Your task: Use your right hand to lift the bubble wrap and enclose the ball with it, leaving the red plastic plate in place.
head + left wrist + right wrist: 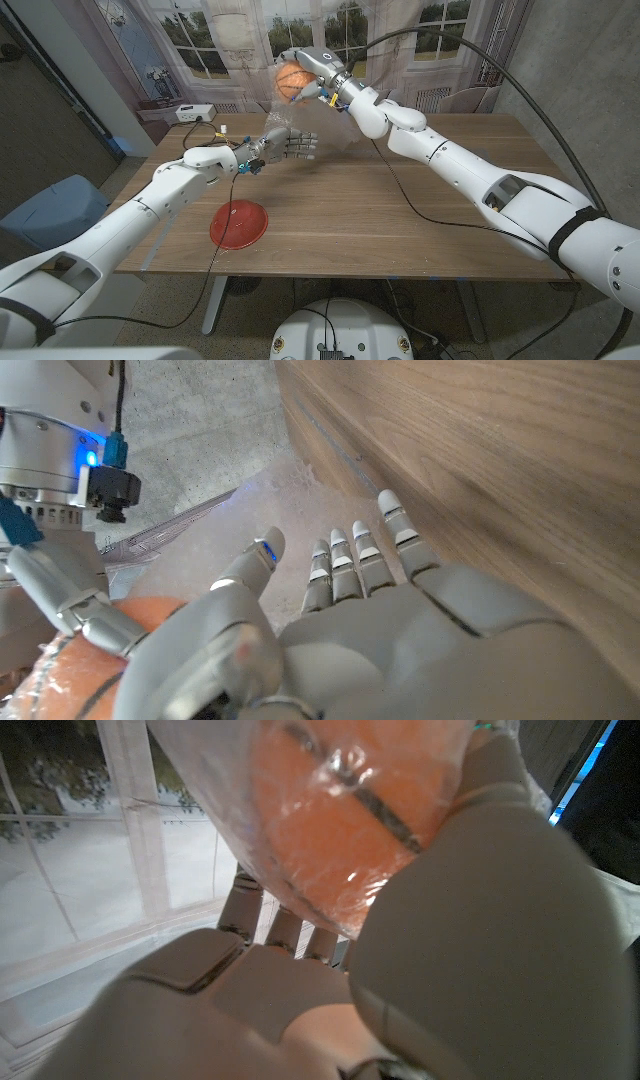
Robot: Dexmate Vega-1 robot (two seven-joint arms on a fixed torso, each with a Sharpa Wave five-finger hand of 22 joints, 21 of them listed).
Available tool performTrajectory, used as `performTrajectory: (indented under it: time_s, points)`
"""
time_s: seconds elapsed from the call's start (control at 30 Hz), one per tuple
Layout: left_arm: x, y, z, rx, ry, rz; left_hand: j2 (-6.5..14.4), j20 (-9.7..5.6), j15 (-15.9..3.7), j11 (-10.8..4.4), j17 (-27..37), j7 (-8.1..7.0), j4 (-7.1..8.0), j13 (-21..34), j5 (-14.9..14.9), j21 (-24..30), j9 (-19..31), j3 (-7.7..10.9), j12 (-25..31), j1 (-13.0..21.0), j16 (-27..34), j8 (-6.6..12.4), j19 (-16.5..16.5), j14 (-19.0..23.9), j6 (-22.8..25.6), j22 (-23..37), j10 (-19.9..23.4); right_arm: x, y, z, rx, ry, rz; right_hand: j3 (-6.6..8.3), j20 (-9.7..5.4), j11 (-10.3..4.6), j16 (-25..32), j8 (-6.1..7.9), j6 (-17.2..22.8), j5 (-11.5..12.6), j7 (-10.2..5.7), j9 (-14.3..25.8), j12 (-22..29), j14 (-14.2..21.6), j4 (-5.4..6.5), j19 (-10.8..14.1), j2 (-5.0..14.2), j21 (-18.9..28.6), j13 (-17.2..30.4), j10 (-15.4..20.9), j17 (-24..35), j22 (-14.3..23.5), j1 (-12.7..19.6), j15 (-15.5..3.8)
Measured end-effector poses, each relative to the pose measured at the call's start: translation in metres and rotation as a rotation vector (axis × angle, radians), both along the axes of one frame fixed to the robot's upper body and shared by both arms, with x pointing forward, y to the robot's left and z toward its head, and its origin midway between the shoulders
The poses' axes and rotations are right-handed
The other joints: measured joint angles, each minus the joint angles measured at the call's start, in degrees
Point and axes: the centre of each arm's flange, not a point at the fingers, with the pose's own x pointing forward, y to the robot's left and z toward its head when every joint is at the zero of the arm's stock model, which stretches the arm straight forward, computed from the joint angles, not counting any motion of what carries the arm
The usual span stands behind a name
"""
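Wooden table (400, 200) lies under my arms, carrying the red plastic plate (238, 222) near its left front edge. Clear bubble wrap (285, 120) hangs above the far edge, covering the orange ball (292, 80), which my right robot hand (312, 70) grips aloft. My left robot hand (290, 148) hovers open, fingers spread, touching the wrap's lower end.

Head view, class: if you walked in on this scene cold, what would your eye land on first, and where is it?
First, the orange ball held high above the table's far side in the right hand, with clear bubble wrap over it and trailing downward. Below it the left hand reaches out, fingers spread, at the hanging wrap. Then the red plastic plate, lying on the wooden table near its front left.
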Motion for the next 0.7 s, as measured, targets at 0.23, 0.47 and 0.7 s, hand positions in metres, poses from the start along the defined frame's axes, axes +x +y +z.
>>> performTrajectory:
  time_s: [0.23,0.47,0.7]
  points:
    - [0.0,0.0,-0.002,-0.002,-0.001,0.021,0.2,-0.27,0.16,-0.08,-0.3,-0.19,-0.38,0.0,0.0,-1.5,-0.3,-0.86,0.0,0.3,0.0,0.0,-3.1,-3.0,-1.2,0.0,-2.2,-0.006,-0.006,0.0,-0.072,0.04,-0.002,0.0,0.0,0.96,-0.6,-0.43,-0.1,0.2,1.12,-0.1,-0.3,0.6,0.0,0.0,0.09,0.3,0.0,-1.0,0.5,-0.8,-0.1,0.04]
    - [0.001,-0.001,-0.002,-0.006,-0.015,0.034,0.7,-0.95,-0.13,-1.62,-0.3,-1.4,-0.39,0.0,0.0,-4.0,-0.3,-1.34,0.0,1.8,0.0,0.0,-8.8,-8.9,-3.5,0.0,-6.2,-0.005,-0.01,-0.012,-0.178,0.137,-0.012,0.28,0.0,1.77,-0.7,-0.07,0.0,0.1,1.22,0.4,-0.3,0.6,-0.25,0.0,0.22,0.4,0.1,-1.8,1.5,-1.5,-0.2,0.04]
    - [0.005,-0.001,-0.002,-0.017,-0.044,0.04,1.2,-1.75,-0.86,-3.48,-0.3,-3.1,-0.3,-0.3,0.5,-5.4,-0.3,-0.91,0.0,4.1,0.0,0.0,-12.1,-13.5,-6.9,0.0,-11.1,-0.004,-0.017,-0.023,-0.253,0.247,-0.008,0.93,0.0,2.09,-0.3,0.34,-0.1,-0.6,1.34,0.8,-0.6,0.6,-0.06,0.0,0.23,0.4,0.3,-2.1,2.3,-2.0,-0.2,0.05]
